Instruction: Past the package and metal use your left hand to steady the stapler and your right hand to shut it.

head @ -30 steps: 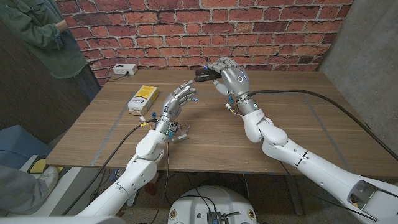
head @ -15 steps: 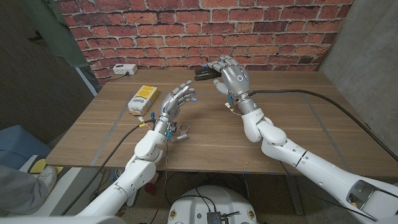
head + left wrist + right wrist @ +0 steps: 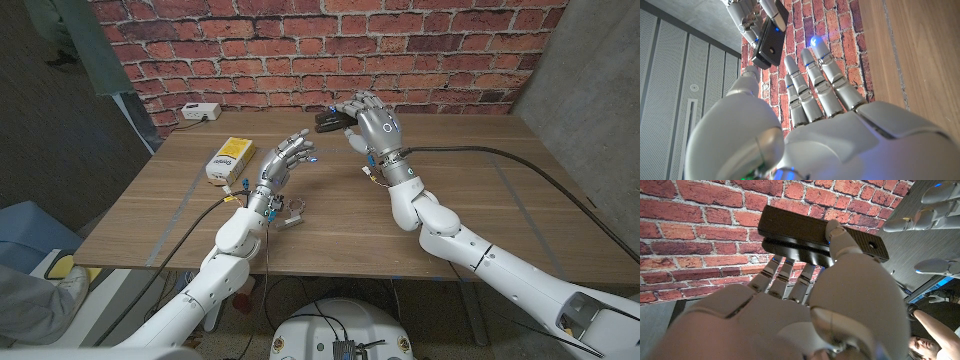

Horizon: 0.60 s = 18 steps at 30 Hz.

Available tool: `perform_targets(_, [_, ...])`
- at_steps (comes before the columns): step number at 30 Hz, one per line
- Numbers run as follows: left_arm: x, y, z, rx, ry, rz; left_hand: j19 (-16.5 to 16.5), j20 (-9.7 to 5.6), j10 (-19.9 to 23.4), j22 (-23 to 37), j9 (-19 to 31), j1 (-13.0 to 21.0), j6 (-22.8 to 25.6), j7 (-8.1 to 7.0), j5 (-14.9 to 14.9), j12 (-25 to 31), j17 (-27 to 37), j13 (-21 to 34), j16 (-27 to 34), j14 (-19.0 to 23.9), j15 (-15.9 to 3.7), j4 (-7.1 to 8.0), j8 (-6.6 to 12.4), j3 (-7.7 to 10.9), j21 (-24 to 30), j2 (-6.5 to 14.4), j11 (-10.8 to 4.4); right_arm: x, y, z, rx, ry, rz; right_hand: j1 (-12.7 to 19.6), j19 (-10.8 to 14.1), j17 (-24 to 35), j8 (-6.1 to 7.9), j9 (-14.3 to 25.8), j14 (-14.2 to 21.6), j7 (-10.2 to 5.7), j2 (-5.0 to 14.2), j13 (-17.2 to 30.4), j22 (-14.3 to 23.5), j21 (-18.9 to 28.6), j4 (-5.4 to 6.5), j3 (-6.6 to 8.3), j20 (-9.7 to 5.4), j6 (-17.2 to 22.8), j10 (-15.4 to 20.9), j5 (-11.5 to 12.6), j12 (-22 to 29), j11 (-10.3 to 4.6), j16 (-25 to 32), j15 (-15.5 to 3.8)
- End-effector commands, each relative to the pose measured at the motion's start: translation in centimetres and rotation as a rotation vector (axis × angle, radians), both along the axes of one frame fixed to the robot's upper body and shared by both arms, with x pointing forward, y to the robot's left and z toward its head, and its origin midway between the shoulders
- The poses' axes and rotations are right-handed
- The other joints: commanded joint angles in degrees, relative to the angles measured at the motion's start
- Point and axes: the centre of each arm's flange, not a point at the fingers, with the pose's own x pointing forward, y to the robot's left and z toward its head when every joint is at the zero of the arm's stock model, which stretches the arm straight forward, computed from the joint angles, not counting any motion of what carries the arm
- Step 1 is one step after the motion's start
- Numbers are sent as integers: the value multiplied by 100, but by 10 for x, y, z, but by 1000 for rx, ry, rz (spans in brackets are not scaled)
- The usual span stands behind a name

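Observation:
The black stapler point(image 3: 328, 121) is at the table's far edge, in front of the brick wall. My right hand point(image 3: 372, 122) grips it: the fingers wrap one long side and the thumb presses the other, as the right wrist view shows on the stapler point(image 3: 810, 232). My left hand point(image 3: 285, 160) hovers over the middle of the table with its fingers spread and nothing in it, short of the stapler point(image 3: 768, 40). The yellow package point(image 3: 230, 158) lies to its left. The small metal piece point(image 3: 290, 212) lies by the left wrist.
A white box point(image 3: 200, 112) with a cable sits at the table's point(image 3: 480, 200) far left corner. A person point(image 3: 85, 40) stands beyond that corner. A black cable runs from my right arm across the table's right half.
The person at the far left has stepped back toward the picture's edge. Both hands and the stapler have hardly moved.

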Motion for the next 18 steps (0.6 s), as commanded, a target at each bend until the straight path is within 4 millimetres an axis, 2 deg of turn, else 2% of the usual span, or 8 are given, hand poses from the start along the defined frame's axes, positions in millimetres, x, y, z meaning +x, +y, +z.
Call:
perform_targets(1, [8, 6, 2, 19, 6, -14, -11, -281, -5, 1, 1, -41, 52, -12, 30, -18, 4, 20, -15, -10, -624, -6, 12, 35, -13, 19, 0, 3, 1, -3, 52, 37, 24, 437, -64, 153, 414, 1225, -28, 136, 494, 2414, 23, -7, 1436, 1515, 7, 1122, 30, -40, 1855, 213, 44, -1007])
perform_targets(4, [10, 8, -1, 15, 12, -15, -11, -281, -6, 1, -5, -43, 48, -21, 30, -21, 4, 17, -14, -9, -628, -6, 7, 37, -16, 23, 0, 4, 2, -4, 54, 40, 43, 459, -90, 281, 557, 1435, 78, 138, 498, 2650, 28, 0, 1509, 1604, 32, 1194, -97, -56, 2022, 244, 111, -1002])
perform_targets(9, [14, 9, -2, 3, 19, -15, -12, -276, -1, 2, -18, -40, 73, -34, 32, -18, 3, 22, -15, -12, -632, -11, 10, 46, -21, 34, -1, 8, 1, -2, 72, 59, 73, 530, -138, 483, 836, 1798, 178, 144, 487, 3094, 40, 17, 1532, 1719, 37, 1348, -250, -81, 2357, 288, 181, -992])
perform_targets(15, [15, 8, 0, 15, 23, -7, -14, -279, 13, 2, -29, -41, 88, -31, 32, -12, 2, 26, -13, -14, -633, -13, 9, 53, -27, 45, -2, 12, -2, -1, 89, 53, 80, 602, -179, 652, 1093, 2132, 240, 145, 487, 3503, 53, 40, 1540, 1812, 41, 1450, -417, -120, 2648, 292, 219, -994])
perform_targets(18, [15, 9, 2, 14, 22, -5, -10, -279, 19, 2, -38, -44, 129, -44, 33, -11, 1, 26, -12, -12, -632, -12, 20, 59, -29, 56, -2, 13, -2, 1, 86, 50, 77, 622, -185, 689, 1162, 2233, 235, 145, 485, 3620, 56, 50, 1545, 1844, 53, 1451, -480, -131, 2724, 285, 209, -983])
